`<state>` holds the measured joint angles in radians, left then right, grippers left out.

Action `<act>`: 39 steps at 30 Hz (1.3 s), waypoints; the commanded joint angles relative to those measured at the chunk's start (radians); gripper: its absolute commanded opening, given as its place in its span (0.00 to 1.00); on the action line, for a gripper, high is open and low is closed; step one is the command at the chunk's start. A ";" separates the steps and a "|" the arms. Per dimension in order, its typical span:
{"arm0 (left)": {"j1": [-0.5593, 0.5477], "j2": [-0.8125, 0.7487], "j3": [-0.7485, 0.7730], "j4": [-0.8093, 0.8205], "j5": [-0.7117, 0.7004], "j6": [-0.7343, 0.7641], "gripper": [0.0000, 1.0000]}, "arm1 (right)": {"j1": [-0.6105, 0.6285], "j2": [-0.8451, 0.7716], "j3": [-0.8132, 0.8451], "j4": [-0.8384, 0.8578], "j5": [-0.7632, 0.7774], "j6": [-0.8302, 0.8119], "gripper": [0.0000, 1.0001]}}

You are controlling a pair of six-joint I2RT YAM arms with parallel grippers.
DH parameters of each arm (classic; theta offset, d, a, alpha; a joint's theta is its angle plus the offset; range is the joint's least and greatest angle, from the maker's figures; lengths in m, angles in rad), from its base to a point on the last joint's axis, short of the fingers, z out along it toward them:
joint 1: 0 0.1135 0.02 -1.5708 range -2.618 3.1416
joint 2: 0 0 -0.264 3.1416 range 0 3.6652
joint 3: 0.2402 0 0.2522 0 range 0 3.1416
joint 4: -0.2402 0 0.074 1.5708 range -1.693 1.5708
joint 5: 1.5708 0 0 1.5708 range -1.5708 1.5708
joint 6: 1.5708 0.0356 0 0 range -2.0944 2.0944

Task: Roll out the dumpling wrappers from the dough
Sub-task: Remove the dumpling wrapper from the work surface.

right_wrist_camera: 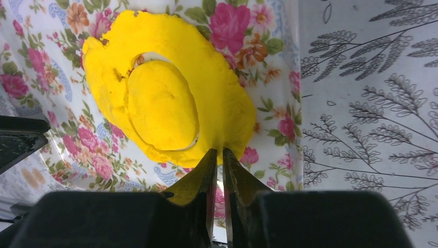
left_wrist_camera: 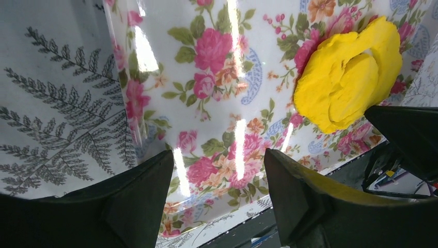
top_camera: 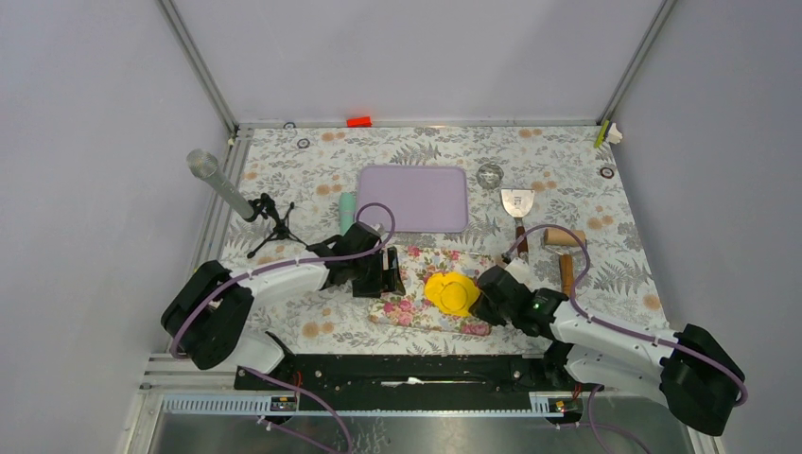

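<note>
With the right pincer [right_wrist_camera: 217, 152] squeezed narrow on the near edge of the dough [right_wrist_camera: 227, 103] on the flowery mat [right_wrist_camera: 51, 150], peel slowly so the round wrapper [right_wrist_camera: 162, 106] inside does not tear; the left pincer [left_wrist_camera: 218, 155] gapes wide.

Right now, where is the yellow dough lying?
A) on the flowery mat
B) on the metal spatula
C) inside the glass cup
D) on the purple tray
A: the yellow dough lies flat on the flowery mat, and both wrist views show the mat's pink roses around it.
</note>
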<state>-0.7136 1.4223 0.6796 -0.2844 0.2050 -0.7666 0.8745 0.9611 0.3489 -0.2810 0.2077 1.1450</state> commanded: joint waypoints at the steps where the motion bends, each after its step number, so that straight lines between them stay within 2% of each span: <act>1: 0.023 0.065 -0.001 -0.080 -0.037 0.062 0.73 | 0.004 0.030 0.029 -0.146 0.130 -0.015 0.15; 12: 0.027 0.133 0.004 -0.128 -0.068 0.078 0.72 | 0.004 0.032 0.104 -0.225 0.223 -0.050 0.15; 22: -0.002 0.124 0.027 -0.103 0.018 0.095 0.71 | 0.005 -0.032 0.139 -0.080 0.048 -0.060 0.17; 27: -0.023 0.031 0.031 -0.094 0.062 0.077 0.71 | 0.004 0.024 0.115 -0.005 -0.037 -0.070 0.14; 31: -0.025 -0.037 0.020 -0.068 0.089 0.045 0.70 | 0.004 -0.013 0.069 0.013 -0.085 -0.090 0.14; 35: -0.032 0.014 0.002 0.027 0.160 -0.005 0.68 | 0.005 -0.062 0.013 0.040 -0.094 -0.103 0.14; 39: -0.034 0.088 -0.009 0.070 0.131 -0.026 0.67 | 0.003 -0.038 -0.001 0.076 -0.074 -0.101 0.14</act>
<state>-0.7422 1.4540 0.6880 -0.2928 0.3264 -0.7586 0.8772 0.9119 0.3595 -0.2695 0.1291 1.0607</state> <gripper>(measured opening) 0.675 0.141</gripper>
